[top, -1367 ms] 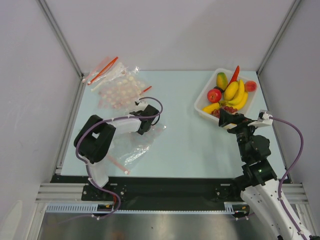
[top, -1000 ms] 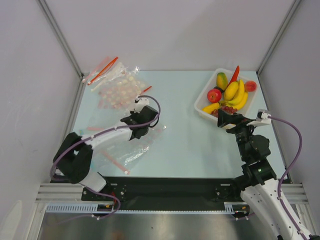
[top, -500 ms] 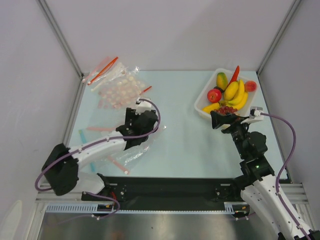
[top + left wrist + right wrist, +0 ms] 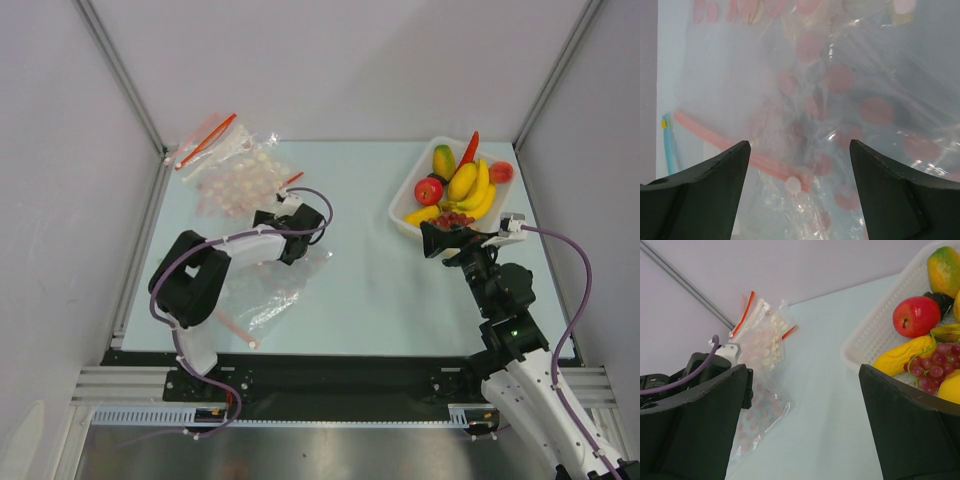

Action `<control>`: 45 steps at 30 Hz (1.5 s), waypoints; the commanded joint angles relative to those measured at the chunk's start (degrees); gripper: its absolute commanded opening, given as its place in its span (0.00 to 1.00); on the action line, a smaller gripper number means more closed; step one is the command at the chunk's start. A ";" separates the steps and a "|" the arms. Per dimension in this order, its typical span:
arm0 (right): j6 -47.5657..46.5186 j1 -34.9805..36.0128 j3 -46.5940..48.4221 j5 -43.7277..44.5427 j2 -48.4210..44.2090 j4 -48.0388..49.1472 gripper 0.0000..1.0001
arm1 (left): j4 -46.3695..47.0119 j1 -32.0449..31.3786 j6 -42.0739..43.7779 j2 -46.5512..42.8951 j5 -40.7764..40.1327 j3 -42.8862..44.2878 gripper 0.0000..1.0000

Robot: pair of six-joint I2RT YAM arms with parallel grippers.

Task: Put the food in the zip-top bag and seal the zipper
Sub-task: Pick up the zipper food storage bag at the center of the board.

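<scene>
The food [image 4: 458, 185] fills a white basket [image 4: 398, 212] at the back right: bananas, a red apple [image 4: 916, 316], a mango, a peach, a chili and dark grapes [image 4: 935, 367]. The crinkly clear zip-top bag [image 4: 272, 292] lies at the front left, its pink-red zipper [image 4: 236, 328] near the table's front edge. My left gripper [image 4: 288, 245] hovers over the bag's far end, open and holding nothing. In the left wrist view, the left gripper [image 4: 799, 145] stands over crumpled plastic, pink dots and a pink strip [image 4: 740, 152] with a white tab. My right gripper [image 4: 437, 240] is open just in front of the basket.
A heap of dotted clear bags [image 4: 232, 172] with red strips lies at the back left corner. A pink-dotted bag [image 4: 757, 415] lies under the clear one. Grey walls and metal frame posts close in the table on both sides.
The left arm's elbow has swung back from low on the left, and its gripper has shifted slightly toward the back right and opened. The right arm has barely moved.
</scene>
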 commanded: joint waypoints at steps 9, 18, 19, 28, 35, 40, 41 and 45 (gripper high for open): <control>-0.44 -0.12 0.33 -0.78 -0.89 1.94 1.00 | -7.32 4.44 -0.61 7.10 0.80 7.46 0.86; -0.44 -0.12 0.24 -0.78 -1.34 1.76 1.00 | -12.16 9.28 -4.38 8.96 0.18 8.88 0.84; -0.44 -0.21 0.24 -0.69 -1.34 1.68 1.00 | -12.16 10.41 -4.82 8.52 0.28 8.61 0.82; -0.35 -0.21 0.24 -0.95 -1.34 1.76 1.00 | -4.25 12.36 -3.42 -0.35 4.76 1.58 0.00; -0.18 -0.21 0.15 -1.30 -1.33 2.11 1.00 | -1.00 12.18 -5.26 -8.26 1.51 -2.81 0.00; -0.18 -0.21 0.15 -1.57 -1.16 2.29 1.00 | 1.90 9.03 -5.09 -13.80 -2.18 -5.98 0.00; -0.09 -0.21 0.15 -1.57 -1.07 2.29 1.00 | 2.17 8.15 -4.65 -15.20 -2.88 -6.24 0.00; 0.09 -0.21 0.15 -1.74 -1.07 2.38 1.00 | 2.26 2.01 -3.59 -18.20 -3.59 -6.25 0.00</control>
